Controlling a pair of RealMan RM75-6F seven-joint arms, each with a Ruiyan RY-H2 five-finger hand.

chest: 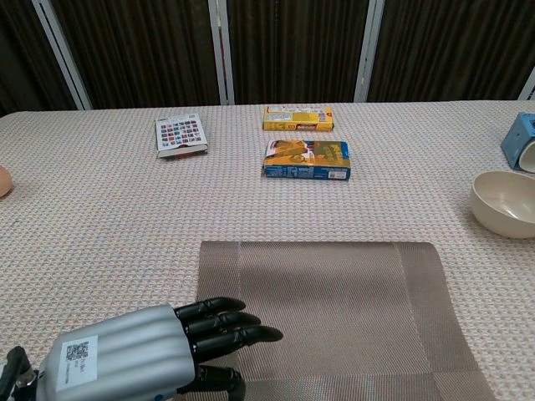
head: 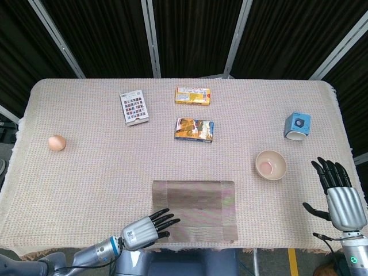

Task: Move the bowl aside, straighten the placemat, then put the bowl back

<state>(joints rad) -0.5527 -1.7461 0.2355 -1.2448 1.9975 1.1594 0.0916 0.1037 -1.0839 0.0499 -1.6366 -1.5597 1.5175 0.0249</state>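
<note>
Left hand, fingers together, lay on the placemat corner; right hand, fingers spread, held nothing. Bowl sat right of the placemat. Withdrawing the left hand could drag the placemat askew.

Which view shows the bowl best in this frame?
The head view: the whole bowl shows from above, empty, on the tablecloth right of the placemat. In the chest view the bowl sits at the right edge, slightly cut off.
</note>
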